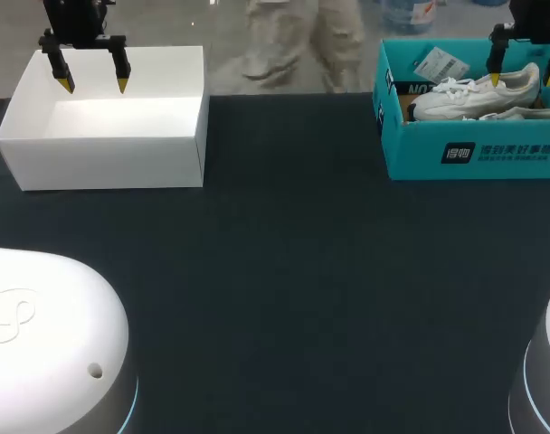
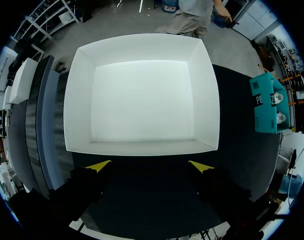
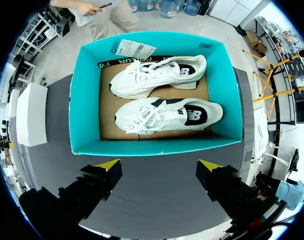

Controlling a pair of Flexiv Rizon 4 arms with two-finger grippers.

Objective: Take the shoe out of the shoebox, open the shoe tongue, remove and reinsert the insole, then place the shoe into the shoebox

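A teal shoebox (image 1: 465, 154) (image 3: 84, 107) stands at the table's far right. Two white sneakers lie inside it, one (image 3: 159, 75) (image 1: 478, 90) towards the far wall and one (image 3: 167, 115) (image 1: 528, 113) nearer my gripper. My right gripper (image 1: 524, 80) (image 3: 159, 164) hangs open above the box, fingertips over its near wall, holding nothing. At the far left my left gripper (image 1: 94, 86) (image 2: 149, 165) is open above a white box (image 1: 103, 136) (image 2: 142, 100), which holds nothing.
A paper tag (image 3: 134, 48) rests at the teal box's far edge. Dark table surface (image 1: 293, 271) spreads between the two boxes and towards the front. The white bases of both arms (image 1: 49, 344) sit at the front corners.
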